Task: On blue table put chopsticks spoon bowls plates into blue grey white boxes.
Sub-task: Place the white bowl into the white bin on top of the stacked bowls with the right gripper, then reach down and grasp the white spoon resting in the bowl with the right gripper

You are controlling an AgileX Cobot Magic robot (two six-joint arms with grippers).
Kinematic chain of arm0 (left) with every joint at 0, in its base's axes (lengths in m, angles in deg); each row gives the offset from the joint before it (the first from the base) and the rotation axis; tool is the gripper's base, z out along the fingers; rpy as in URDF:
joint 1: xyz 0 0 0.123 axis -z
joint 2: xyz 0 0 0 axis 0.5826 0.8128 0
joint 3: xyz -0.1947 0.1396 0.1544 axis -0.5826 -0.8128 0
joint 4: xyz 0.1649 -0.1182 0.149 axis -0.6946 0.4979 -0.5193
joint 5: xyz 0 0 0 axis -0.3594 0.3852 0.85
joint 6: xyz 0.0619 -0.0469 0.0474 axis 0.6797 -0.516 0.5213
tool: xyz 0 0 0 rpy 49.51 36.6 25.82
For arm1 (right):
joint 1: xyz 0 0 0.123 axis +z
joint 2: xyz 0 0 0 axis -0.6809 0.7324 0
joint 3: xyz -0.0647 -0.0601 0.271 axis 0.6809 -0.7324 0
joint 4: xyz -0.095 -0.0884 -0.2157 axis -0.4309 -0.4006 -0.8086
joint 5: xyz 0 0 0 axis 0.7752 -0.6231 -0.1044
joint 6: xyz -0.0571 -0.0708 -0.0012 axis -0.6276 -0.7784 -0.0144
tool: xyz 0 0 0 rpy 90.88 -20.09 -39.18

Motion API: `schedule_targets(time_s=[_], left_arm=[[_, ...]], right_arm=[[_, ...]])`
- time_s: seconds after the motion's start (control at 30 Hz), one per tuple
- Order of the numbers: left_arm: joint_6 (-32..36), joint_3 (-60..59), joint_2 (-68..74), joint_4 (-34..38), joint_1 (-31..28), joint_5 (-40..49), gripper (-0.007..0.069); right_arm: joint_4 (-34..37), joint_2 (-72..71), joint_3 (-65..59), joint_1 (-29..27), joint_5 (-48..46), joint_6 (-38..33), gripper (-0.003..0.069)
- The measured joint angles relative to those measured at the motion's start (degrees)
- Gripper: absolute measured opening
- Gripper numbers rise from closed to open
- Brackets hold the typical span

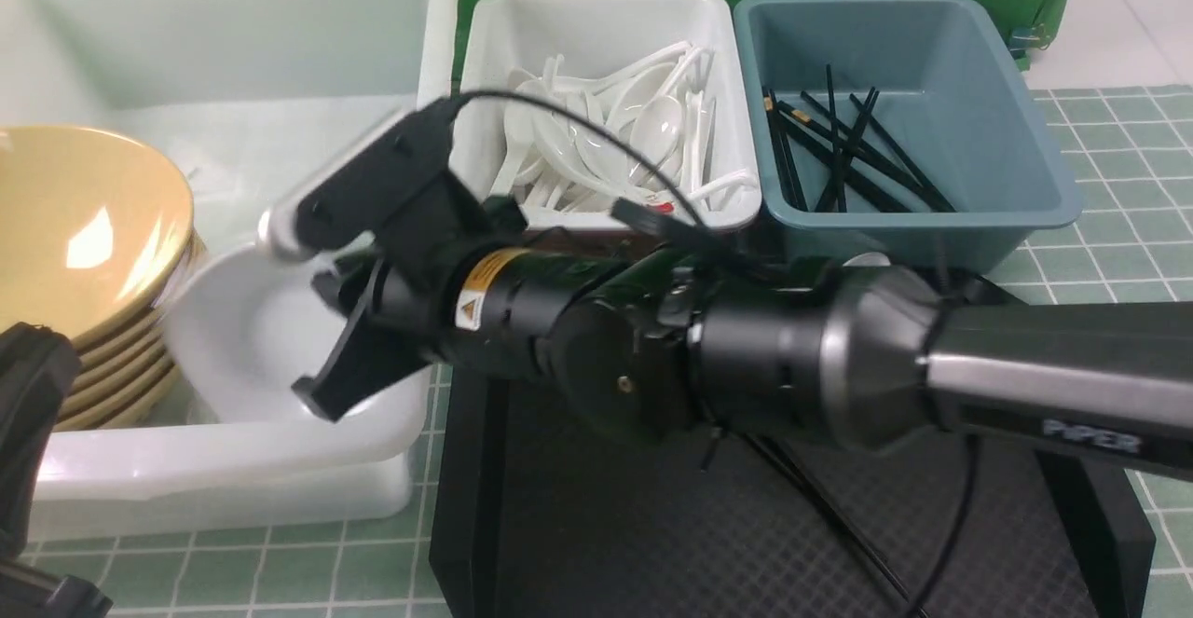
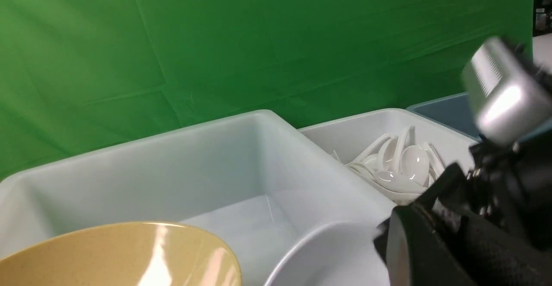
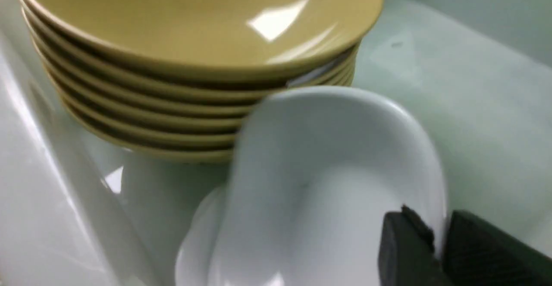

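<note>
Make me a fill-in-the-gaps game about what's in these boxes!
The blue-grey box holds black ___. The small white box holds white ___. The right end effector grips a white ___ by its rim. In the large box stands a stack of tan ___.
Missing words: chopsticks, spoons, bowl, bowls.

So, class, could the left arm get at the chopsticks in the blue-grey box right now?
Probably not directly: the right arm, jaws around the rim of a white bowl, stretches across between it and the chopsticks.
</note>
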Motion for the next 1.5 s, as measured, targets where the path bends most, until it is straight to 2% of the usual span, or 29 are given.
schedule_targets(time_s=[0.1,0.23,0.4,0.5,0.57,0.7,0.73,0.77,0.87,1.03,1.23,1.33,1.43,1.5], left_arm=[[0.00,0.00,0.00,0.00,0.00,0.00,0.0004],[0.00,0.00,0.00,0.00,0.00,0.00,0.0004],[-0.45,0.00,0.00,0.16,0.00,0.00,0.0004],[-1.57,0.00,0.00,0.25,0.00,0.00,0.0004],[-2.24,0.00,0.00,0.25,0.00,-0.19,0.0004],[-2.31,-0.07,0.00,0.36,0.00,-0.46,0.0005],[-2.31,-0.07,0.00,0.36,0.00,-0.46,0.0005],[-2.31,-0.14,0.00,0.36,0.00,-0.46,0.0005],[-2.31,-0.20,0.00,0.36,0.00,-0.40,0.0005],[-2.36,-0.26,0.00,0.36,0.00,-0.40,0.0005],[-2.36,-0.26,0.00,0.36,0.00,-0.40,0.0005],[-2.36,-0.26,0.00,0.36,0.00,-0.10,0.0005],[-2.36,-0.26,0.00,0.36,0.00,0.18,0.0005],[-2.36,-0.26,0.00,0.36,0.00,0.18,0.0005]], right_arm=[[0.00,-0.86,1.78,0.09,-4.19,-1.18,0.0353],[-0.05,-6.05,2.41,-0.55,-12.54,-4.27,0.0465],[-2.35,-15.42,2.78,-5.82,-29.75,-5.31,0.0498],[-8.07,-20.26,-0.23,-15.38,-41.81,5.22,0.0499],[-9.65,-21.42,-5.77,-21.24,-42.70,9.61,0.0499],[-8.04,-20.48,-18.21,-30.90,-36.92,16.17,0.0499],[-8.04,-20.37,-18.78,-31.27,-36.44,16.17,0.0499],[-6.05,-19.55,-22.49,-33.52,-32.18,17.02,0.0501],[-2.84,-17.99,-25.79,-35.31,-24.15,17.37,0.0501],[2.38,-14.10,-26.20,-34.30,-13.63,17.65,0.0501],[4.07,-7.63,-26.20,-29.63,-7.58,16.60,0.0472],[4.07,-4.98,-26.14,-28.76,-5.67,14.21,0.0414],[5.08,-4.89,-25.89,-28.76,-6.53,11.41,0.0314],[5.93,-5.03,-25.70,-28.83,-7.65,10.47,0.0288]])
